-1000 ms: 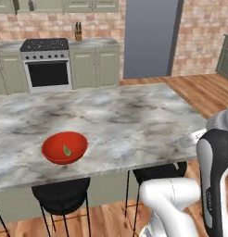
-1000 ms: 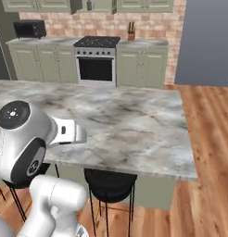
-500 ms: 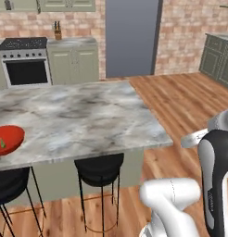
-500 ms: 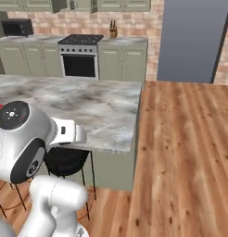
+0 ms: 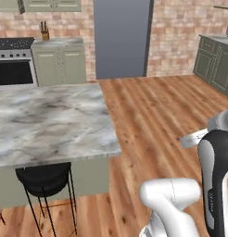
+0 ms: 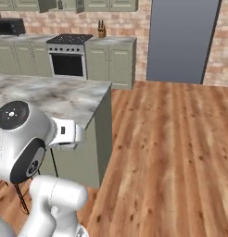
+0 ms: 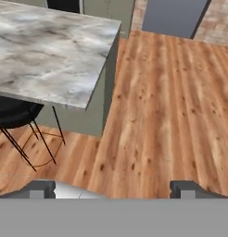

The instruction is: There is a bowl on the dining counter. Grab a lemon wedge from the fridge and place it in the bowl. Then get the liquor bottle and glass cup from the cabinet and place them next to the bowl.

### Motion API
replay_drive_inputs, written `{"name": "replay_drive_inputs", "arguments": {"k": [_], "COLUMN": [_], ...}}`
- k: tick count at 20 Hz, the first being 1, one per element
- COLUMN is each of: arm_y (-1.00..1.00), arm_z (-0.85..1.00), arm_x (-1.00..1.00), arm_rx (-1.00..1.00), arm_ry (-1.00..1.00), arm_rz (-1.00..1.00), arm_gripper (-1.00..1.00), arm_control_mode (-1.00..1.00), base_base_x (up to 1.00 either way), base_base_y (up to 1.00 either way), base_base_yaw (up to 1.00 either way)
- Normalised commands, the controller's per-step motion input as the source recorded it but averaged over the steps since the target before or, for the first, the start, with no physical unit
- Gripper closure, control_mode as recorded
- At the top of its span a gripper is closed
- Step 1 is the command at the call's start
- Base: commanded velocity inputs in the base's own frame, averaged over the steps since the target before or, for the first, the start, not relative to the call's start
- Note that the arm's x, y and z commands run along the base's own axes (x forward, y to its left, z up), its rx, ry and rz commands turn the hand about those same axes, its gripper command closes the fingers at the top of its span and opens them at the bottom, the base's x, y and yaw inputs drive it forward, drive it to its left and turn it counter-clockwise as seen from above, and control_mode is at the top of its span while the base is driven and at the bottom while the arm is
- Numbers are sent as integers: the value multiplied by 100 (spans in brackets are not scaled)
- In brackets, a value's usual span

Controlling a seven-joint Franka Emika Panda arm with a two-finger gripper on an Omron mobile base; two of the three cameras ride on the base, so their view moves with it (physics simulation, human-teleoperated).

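Open, empty pincer (image 7: 113,187) over floor

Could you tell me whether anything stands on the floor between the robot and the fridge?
Nothing visible does. Bare wooden floor runs straight to the fridge. The dining counter and its stool lie off to the left, clear of that path.

grey-white veined marble island worktop (image 6: 51,95) at left, tall grey fridge (image 6: 180,41) at back right, steel stove (image 6: 68,58) behind, wood plank floor (image 6: 171,152).
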Motion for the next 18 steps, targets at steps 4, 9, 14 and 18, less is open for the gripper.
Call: {"name": "replay_drive_inputs", "arguments": {"k": [4,9,14,18], "arm_y": [0,0,0,0], "arm_z": [0,0,0,0], "arm_x": [0,0,0,0], "arm_rx": [0,0,0,0], "arm_ry": [0,0,0,0], "arm_rz": [0,0,0,0], "arm_gripper": [-100,-100,-100,-100], "arm_control_mode": [100,100,100,100], "base_base_x": [62,81,94,100], "base_base_y": [-98,-85,-73,-70], "base_base_yaw": [24,31,36,36]}}
